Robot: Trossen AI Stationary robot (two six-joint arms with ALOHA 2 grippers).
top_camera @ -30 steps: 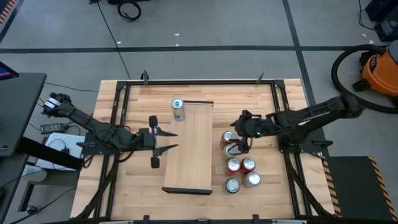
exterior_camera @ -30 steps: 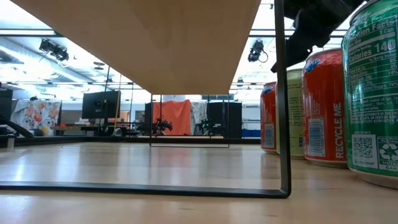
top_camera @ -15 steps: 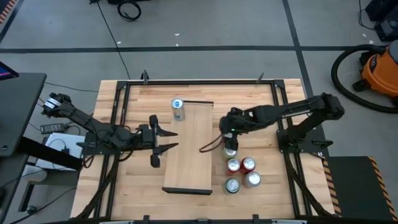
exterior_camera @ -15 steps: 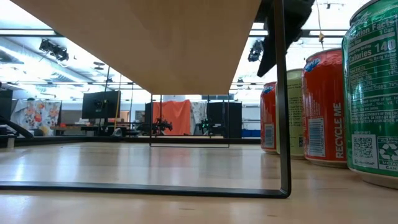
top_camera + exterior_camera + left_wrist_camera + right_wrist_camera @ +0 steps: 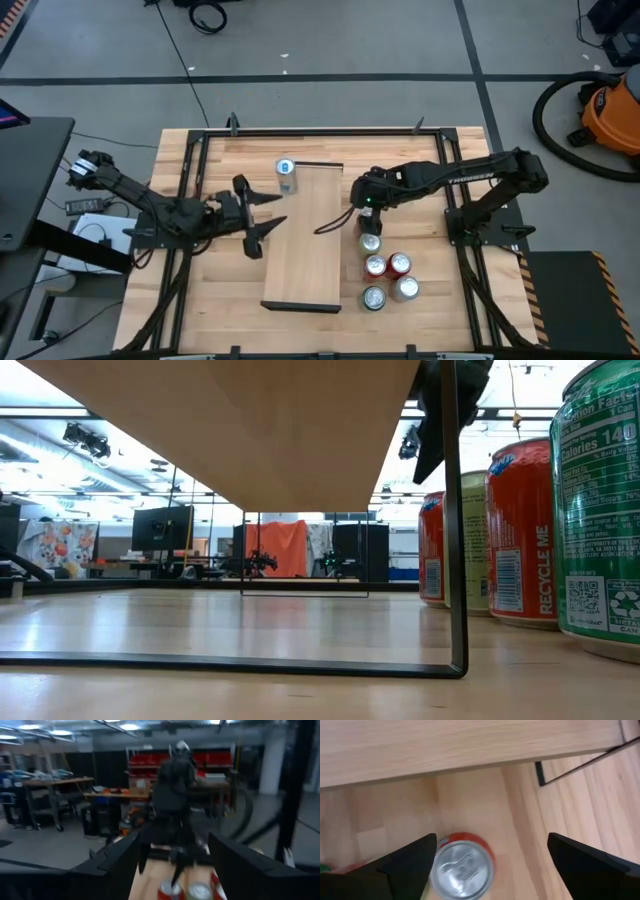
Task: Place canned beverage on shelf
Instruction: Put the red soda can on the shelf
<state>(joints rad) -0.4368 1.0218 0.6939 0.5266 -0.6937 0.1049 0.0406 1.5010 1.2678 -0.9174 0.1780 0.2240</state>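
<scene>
The shelf (image 5: 305, 235), a light wood plank on thin dark legs, stands in the middle of the table; its underside shows in the low view (image 5: 250, 430). Several cans (image 5: 385, 270) stand upright on the tabletop to its right. A blue-topped can (image 5: 286, 172) stands by the shelf's far left corner. My right gripper (image 5: 360, 212) is open at the shelf's right edge, above a red can (image 5: 462, 865) and clear of it. My left gripper (image 5: 272, 212) is open and empty at the shelf's left edge.
The shelf's dark leg frame (image 5: 455, 560) stands just left of the cans in the low view. Red and green cans (image 5: 520, 530) stand close together there. A dark metal frame (image 5: 320, 130) runs along the table's edges.
My right gripper has gone from beside the cans toward the table's left and far edges, up to the shelf's right edge. My left gripper has turned a little toward the far edge. The cans have stayed where they were.
</scene>
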